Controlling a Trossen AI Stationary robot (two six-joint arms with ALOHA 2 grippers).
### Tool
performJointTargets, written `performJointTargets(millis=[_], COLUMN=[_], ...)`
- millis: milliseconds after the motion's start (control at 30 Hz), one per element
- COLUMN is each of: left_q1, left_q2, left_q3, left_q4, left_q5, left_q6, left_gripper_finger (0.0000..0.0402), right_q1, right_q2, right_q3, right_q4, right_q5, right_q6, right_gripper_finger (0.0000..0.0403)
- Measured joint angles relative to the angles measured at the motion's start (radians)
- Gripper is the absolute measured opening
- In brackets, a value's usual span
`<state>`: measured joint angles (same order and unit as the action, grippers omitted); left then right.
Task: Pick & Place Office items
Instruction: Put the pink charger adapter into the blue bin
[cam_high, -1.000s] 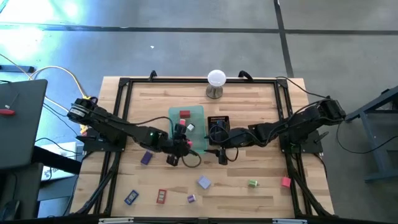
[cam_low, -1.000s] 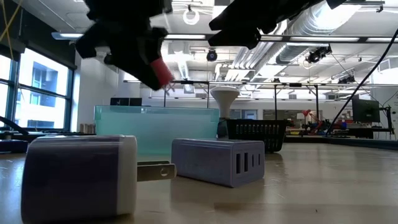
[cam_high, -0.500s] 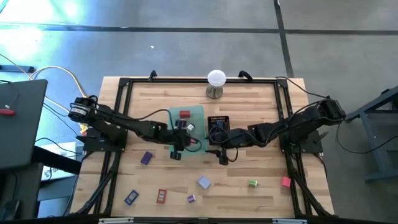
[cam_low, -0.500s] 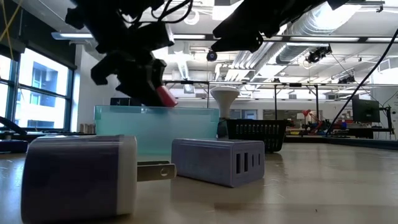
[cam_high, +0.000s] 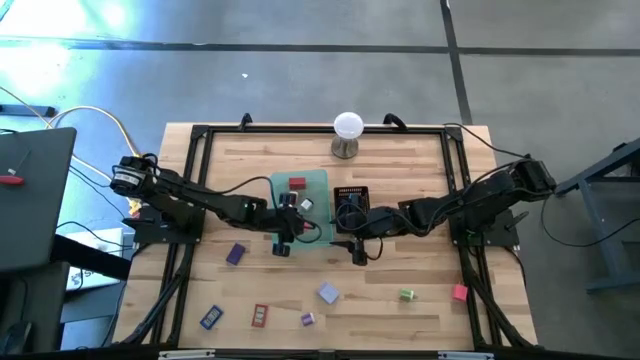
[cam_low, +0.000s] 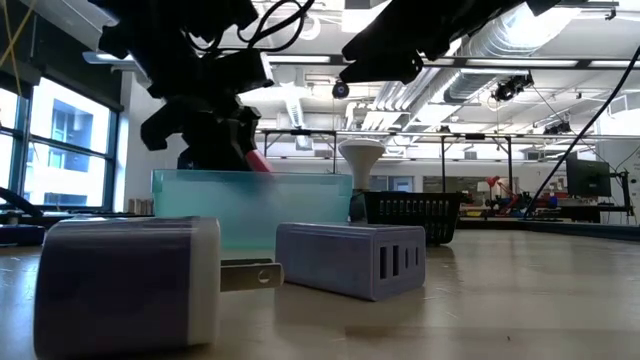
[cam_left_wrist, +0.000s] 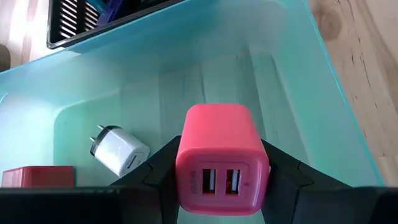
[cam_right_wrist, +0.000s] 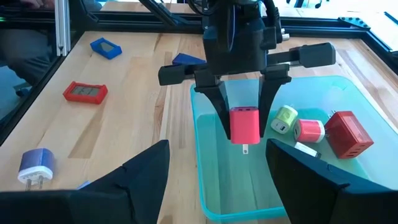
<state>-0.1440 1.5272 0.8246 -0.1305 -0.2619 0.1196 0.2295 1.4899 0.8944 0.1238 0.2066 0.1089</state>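
At the near edge of the desk (cam_high: 440, 330) lie a blue item (cam_high: 210, 318), a red item (cam_high: 260, 316), a small purple one (cam_high: 308, 318) and a pale purple charger (cam_high: 328, 292). A green bit (cam_high: 406, 294) and a pink block (cam_high: 459, 292) sit toward the near right corner. A purple block (cam_high: 235, 253) lies left of the middle.

In the middle of the desk, the left gripper (cam_right_wrist: 244, 132) hangs over the near end of the green tray (cam_right_wrist: 211, 186). Its jaws are clamped on a pink charger (cam_left_wrist: 222, 155), which points its prongs down and is not yet touching the tray floor. A white plug (cam_left_wrist: 119, 151) and a red block (cam_right_wrist: 348, 134) already lie in the tray.

The right gripper (cam_high: 357, 247) waits just beside the tray's near right corner, its jaws apart and holding nothing.

The charger may bounce if it drops from here, or tip onto the white plug. The two arms are close, so they could bump.

Farther back stands a black mesh tray (cam_high: 352, 197), then a white ball (cam_high: 347, 125) by the far edge.
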Motion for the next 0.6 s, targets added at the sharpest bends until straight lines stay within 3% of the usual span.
performJointTargets(millis=[433,600], left_q1=[0.005,0.014], left_q2=[0.001,0.013], left_q3=[0.0,0.0], left_q4=[-0.023,-0.024], left_q5=[0.002,0.0], left_q6=[-0.118,-0.089], left_gripper_finger=[0.0166,0.0167], right_q1=[0.0,0.0], right_q2=[0.0,0.0], right_q3=[0.0,0.0], right_q4=[0.046,0.046], right_q5=[0.0,0.0], right_q6=[0.0,0.0], right_gripper_finger=[0.0255,0.0255])
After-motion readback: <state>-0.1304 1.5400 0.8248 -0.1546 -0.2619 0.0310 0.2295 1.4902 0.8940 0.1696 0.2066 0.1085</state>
